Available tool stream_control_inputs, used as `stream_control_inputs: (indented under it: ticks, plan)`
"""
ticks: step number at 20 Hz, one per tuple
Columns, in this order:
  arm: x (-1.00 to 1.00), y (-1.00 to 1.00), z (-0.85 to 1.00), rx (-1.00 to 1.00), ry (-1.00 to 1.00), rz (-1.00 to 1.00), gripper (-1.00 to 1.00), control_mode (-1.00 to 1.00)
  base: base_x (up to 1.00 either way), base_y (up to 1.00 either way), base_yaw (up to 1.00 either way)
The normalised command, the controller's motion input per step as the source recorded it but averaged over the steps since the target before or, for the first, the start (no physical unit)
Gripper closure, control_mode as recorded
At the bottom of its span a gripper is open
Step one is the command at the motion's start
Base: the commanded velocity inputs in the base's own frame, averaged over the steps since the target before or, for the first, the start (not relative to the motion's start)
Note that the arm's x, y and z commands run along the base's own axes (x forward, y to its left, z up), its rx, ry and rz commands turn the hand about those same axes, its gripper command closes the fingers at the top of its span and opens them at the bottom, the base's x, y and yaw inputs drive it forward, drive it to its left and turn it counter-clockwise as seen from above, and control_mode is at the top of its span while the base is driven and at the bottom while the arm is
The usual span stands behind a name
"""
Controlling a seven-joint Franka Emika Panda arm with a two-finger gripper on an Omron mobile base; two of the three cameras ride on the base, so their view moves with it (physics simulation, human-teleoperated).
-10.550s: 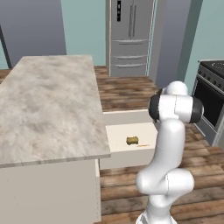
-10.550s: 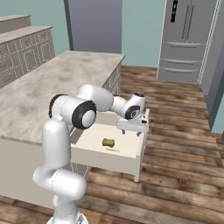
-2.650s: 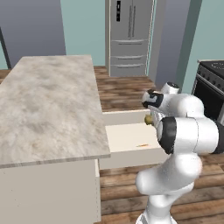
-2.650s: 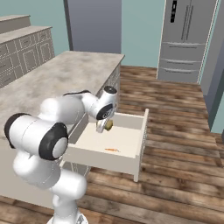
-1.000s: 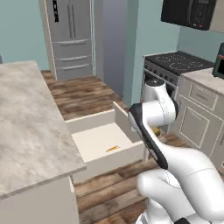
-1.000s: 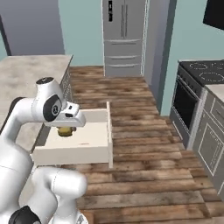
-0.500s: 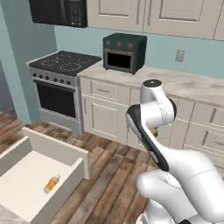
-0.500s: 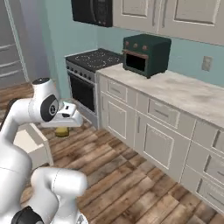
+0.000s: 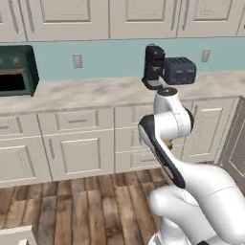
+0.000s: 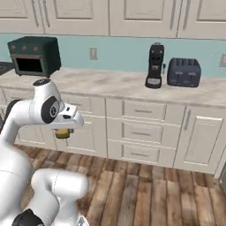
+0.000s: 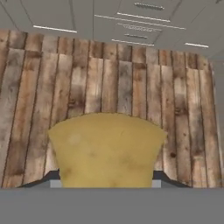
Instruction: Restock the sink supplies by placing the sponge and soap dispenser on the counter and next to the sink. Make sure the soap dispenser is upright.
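Squarely between fingers, spongy yellow block.

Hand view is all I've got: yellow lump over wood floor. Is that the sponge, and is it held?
Observer: Yes. In the right base view the sponge hangs under the pincer, shut on it, in the air over the floor.
Operator: What's ahead of the base?
Observer: The counter over cream cabinets, with a toaster oven at its left end.
Operator: Anything else up there?
Observer: A black coffee machine and a dark toaster side by side, farther right.
Operator: Sink?
Observer: I can't find it in any of the three views.
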Motion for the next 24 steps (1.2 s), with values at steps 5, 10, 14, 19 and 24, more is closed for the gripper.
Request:
stream_control_inputs:
  ticks: [5,10,14,19,24]
  plan:
    - [0.0,0.0,0.0,0.0,0.0,0.0,1.0,1.0,0.0,-0.15,-0.91]
    - [0.0,0.0,0.0,0.0,0.0,0.0,1.0,1.0,0.22,-0.27,-0.8]
    - [0.0,0.0,0.0,0.0,0.0,0.0,1.0,1.0,0.48,-0.2,-0.66]
    - [0.0,0.0,0.0,0.0,0.0,0.0,1.0,1.0,0.65,-0.17,-0.55]
    - [0.0,0.0,0.0,0.0,0.0,0.0,1.0,1.0,0.72,-0.24,-0.51]
